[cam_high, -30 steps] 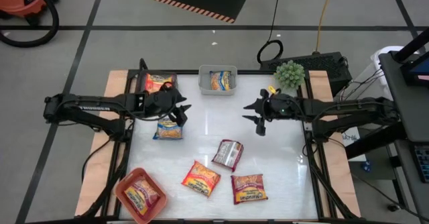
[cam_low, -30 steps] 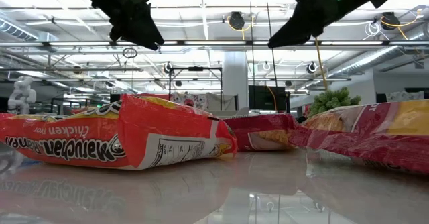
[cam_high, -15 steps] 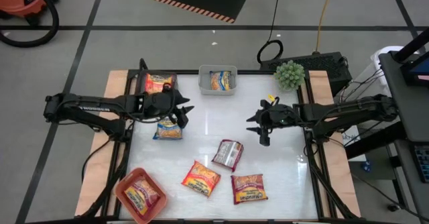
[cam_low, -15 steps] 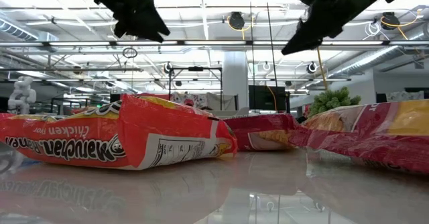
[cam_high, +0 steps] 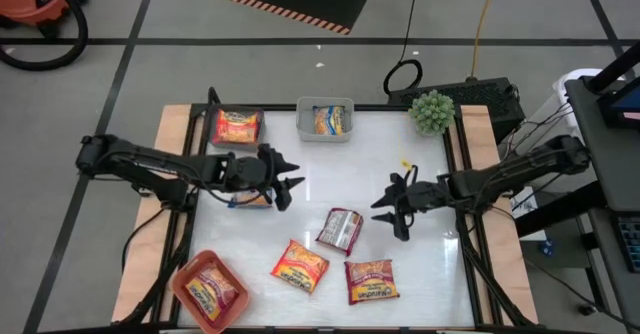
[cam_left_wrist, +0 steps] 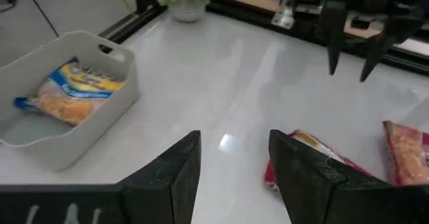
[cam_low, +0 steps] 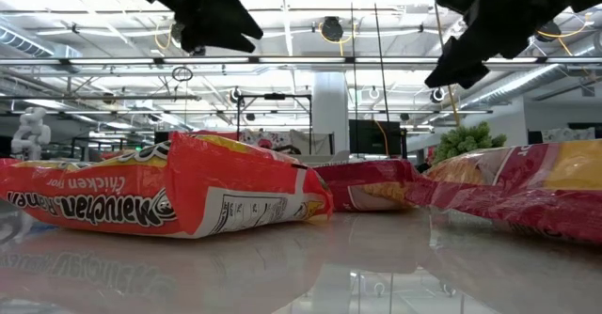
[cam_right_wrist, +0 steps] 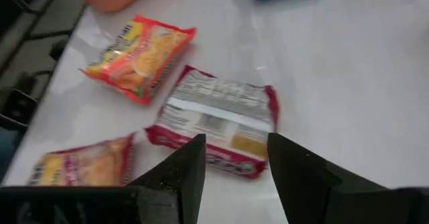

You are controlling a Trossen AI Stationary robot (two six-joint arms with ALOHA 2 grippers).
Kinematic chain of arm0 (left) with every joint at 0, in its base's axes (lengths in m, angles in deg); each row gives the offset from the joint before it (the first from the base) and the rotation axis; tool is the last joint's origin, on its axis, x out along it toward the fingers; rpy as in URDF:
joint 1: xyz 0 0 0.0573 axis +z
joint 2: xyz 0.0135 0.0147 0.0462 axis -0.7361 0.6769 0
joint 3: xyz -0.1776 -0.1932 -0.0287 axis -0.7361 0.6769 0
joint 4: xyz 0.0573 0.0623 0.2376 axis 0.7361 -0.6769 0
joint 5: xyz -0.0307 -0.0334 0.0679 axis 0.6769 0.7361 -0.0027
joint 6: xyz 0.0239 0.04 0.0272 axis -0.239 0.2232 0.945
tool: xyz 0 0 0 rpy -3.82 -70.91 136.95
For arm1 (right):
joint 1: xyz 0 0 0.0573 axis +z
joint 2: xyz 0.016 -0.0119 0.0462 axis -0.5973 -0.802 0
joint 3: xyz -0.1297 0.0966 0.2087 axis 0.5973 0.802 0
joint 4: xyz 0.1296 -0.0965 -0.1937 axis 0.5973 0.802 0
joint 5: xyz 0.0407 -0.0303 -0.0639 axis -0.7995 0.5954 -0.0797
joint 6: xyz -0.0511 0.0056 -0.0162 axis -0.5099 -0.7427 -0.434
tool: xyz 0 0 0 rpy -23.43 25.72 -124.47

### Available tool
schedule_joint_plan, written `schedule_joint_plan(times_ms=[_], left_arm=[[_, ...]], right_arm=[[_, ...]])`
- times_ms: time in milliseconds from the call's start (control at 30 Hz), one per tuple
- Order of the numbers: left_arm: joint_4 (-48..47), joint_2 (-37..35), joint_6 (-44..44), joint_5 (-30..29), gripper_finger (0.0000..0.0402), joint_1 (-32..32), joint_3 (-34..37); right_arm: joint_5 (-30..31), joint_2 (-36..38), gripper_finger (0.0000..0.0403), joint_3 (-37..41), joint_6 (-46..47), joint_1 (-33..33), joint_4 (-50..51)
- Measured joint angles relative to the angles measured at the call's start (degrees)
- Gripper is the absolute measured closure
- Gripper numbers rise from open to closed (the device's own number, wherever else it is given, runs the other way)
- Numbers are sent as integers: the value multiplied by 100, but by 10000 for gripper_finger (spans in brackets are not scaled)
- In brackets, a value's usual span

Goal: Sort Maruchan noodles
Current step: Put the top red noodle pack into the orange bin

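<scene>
Sorting approx half done, by my read: red bin front-left holds 1 orange pkt, clear bin 1, grey bin 1 blue. Left pincer – fingers apart, empty – above a blue pkt. Loose on table: silvery-pink pkt – right pincer beside it, parted, empty – plus 2 orange pkts. Low view reads "Maruchan", "Chicken".

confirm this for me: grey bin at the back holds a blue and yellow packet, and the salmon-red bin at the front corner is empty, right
Not quite. The grey bin at the back does hold a blue and yellow packet, but the salmon-red bin at the front corner is not empty: an orange-red packet lies inside it. The high view shows this.
</scene>
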Motion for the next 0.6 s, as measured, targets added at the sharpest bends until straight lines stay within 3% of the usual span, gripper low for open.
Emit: schedule_joint_plan(times_ms=[333,600], left_arm=[[396,184,-112,-6,220,-318,-2],[576,206,-117,-7,220,-529,2]], right_arm=[[200,-485,248,31,508,970,-663],[451,-1209,248,31,751,1146,-1181]])
